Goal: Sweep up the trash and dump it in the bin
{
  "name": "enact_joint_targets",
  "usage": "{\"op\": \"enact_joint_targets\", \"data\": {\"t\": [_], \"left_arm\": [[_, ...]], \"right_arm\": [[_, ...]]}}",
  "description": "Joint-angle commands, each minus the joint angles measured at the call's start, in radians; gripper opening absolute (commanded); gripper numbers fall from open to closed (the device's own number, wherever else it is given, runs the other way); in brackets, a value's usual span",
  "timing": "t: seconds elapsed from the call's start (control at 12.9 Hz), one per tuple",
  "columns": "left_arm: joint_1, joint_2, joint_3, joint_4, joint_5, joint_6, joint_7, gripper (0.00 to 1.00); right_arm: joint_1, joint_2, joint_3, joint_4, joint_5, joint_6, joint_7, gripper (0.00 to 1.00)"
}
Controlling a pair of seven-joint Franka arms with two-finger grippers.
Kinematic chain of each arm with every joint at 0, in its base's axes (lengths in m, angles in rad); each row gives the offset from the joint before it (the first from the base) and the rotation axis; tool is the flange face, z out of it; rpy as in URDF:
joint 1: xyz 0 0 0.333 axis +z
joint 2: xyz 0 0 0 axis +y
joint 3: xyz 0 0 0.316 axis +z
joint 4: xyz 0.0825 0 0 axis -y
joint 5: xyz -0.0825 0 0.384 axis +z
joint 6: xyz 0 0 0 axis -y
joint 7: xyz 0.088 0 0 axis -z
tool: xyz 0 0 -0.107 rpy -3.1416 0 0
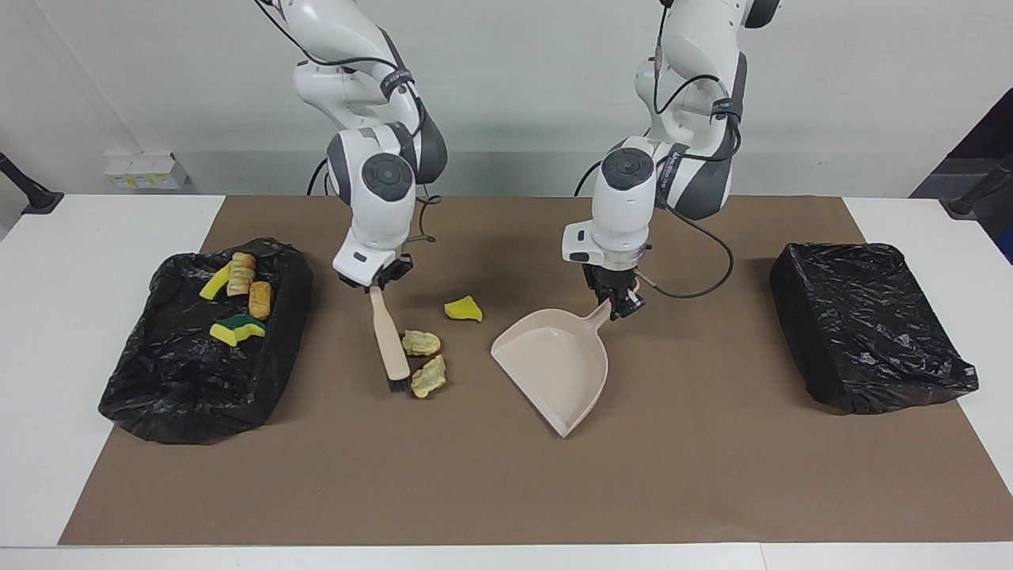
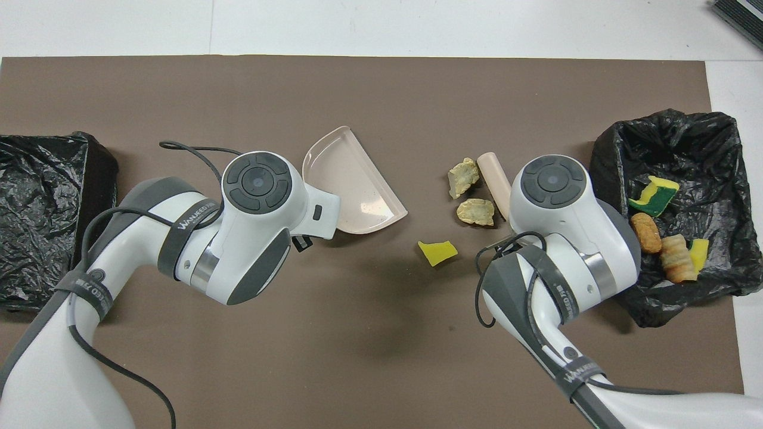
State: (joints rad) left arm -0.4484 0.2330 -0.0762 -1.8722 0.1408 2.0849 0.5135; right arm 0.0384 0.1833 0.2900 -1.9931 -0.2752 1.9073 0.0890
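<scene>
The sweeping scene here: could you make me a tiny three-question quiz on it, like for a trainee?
1. True or false: the right gripper holds the brush.
2. How many scraps lie loose on the brown mat?
3. The dustpan is held by: A) the left gripper, B) nothing.

Key: 1 true; 2 three; 3 A.

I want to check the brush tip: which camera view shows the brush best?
The facing view: the whole brush shows, from handle to dark bristles beside a bread scrap. Overhead, the right arm hides all but the wooden back of its head.
</scene>
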Motion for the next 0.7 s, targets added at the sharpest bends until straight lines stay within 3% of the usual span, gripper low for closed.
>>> {"op": "enact_joint_targets", "data": {"t": [0.0, 0.16, 0.31, 0.47, 0.62], "left_arm": [[0.019, -0.047, -0.005, -0.057, 0.019, -0.019, 0.193, 0.0], [0.011, -0.087, -0.005, -0.14, 0.086, -0.002, 0.269, 0.0], [0.004, -0.139, -0.007, -0.243, 0.134, 0.082, 0.269, 0.0], [-0.015, -0.161, -0.01, -0.291, 0.134, 0.13, 0.266, 0.0], [-0.013, -0.173, -0.01, -0.32, 0.132, 0.165, 0.251, 0.0]], "right_arm": [[0.033, 0.037, 0.011, 0.013, 0.074, 0.022, -0.008, 0.0], [0.07, 0.038, 0.011, 0.016, 0.195, 0.036, -0.003, 0.0], [0.104, 0.001, 0.009, 0.037, 0.209, -0.008, 0.123, 0.0], [0.06, -0.077, -0.003, 0.054, 0.205, -0.106, 0.124, 0.0], [-0.001, -0.082, -0.011, 0.039, 0.148, -0.11, 0.053, 0.0]]}}
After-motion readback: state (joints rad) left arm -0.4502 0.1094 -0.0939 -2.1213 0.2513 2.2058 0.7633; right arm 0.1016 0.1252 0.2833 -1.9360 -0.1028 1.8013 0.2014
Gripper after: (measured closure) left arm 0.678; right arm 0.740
